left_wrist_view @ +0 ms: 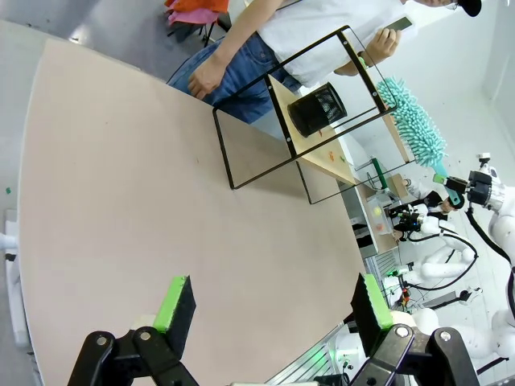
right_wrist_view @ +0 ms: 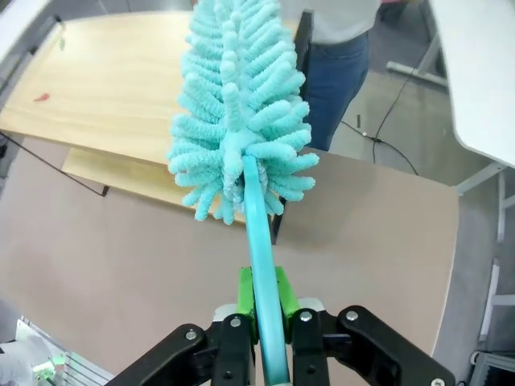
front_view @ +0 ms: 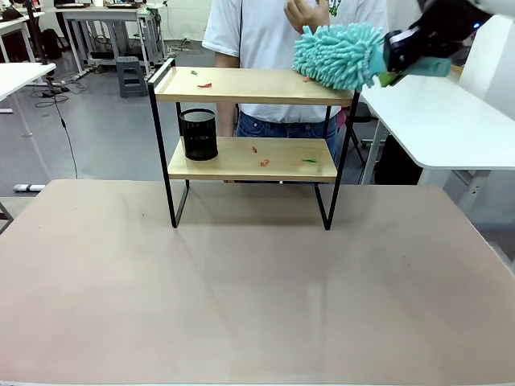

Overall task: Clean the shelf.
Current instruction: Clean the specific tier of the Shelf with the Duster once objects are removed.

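A black mesh cup point(front_view: 198, 134) stands well left of and below the right gripper point(front_view: 394, 58). A person point(front_view: 265, 32) in a white shirt stands left of that gripper. A white table point(front_view: 438, 121) lies below it, and a tan table point(front_view: 241, 281) spreads lower still.

upright two-tier wooden shelf point(front_view: 249, 84) stands far across the table point(front_view: 257, 281).

Front cam faces the shelf point(front_view: 249, 84) across the table point(front_view: 241, 305); left claw point(left_wrist_view: 272, 301) cam sees it far ahead, right claw point(right_wrist_view: 265, 301) cam's close above it.
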Robot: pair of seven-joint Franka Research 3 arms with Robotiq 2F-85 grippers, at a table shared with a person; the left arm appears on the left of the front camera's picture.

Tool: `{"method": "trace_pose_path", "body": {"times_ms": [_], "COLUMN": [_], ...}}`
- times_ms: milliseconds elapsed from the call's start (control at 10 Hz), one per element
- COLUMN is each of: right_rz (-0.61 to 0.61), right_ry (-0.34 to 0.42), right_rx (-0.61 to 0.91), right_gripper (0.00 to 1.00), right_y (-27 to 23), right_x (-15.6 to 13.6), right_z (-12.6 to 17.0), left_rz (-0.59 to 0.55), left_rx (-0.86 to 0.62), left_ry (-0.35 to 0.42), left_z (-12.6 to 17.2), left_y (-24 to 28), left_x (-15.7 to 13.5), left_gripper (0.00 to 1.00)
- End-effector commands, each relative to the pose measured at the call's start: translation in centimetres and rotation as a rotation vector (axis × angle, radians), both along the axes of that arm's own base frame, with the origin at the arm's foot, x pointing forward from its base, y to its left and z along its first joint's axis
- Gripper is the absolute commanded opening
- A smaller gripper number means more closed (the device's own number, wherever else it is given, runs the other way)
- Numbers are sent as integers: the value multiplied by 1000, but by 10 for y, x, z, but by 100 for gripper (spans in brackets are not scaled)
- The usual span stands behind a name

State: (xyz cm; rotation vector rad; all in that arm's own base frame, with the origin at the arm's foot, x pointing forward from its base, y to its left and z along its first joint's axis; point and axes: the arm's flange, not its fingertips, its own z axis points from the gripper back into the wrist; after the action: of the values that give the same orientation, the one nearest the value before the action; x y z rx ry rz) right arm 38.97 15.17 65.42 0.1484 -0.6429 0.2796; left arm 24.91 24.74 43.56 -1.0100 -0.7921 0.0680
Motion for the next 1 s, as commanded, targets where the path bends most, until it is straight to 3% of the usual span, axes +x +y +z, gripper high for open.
{"method": "trace_pose_path", "body": {"times_ms": [0, 900], "right_rz": [15, 210], "right_ry": [12, 33], "right_rx": [39, 67], "right_gripper": [12, 12], "right_y": [25, 151], "right_x": [6, 55], "right_z": [1, 7], "left_rz": [-1, -1], "left_rx": [-2, -2], "left_ry": [-30, -30], "left_z": [1, 1], "left_y": [0, 0], "left_x": [1, 1], "left_gripper": [100, 100]}}
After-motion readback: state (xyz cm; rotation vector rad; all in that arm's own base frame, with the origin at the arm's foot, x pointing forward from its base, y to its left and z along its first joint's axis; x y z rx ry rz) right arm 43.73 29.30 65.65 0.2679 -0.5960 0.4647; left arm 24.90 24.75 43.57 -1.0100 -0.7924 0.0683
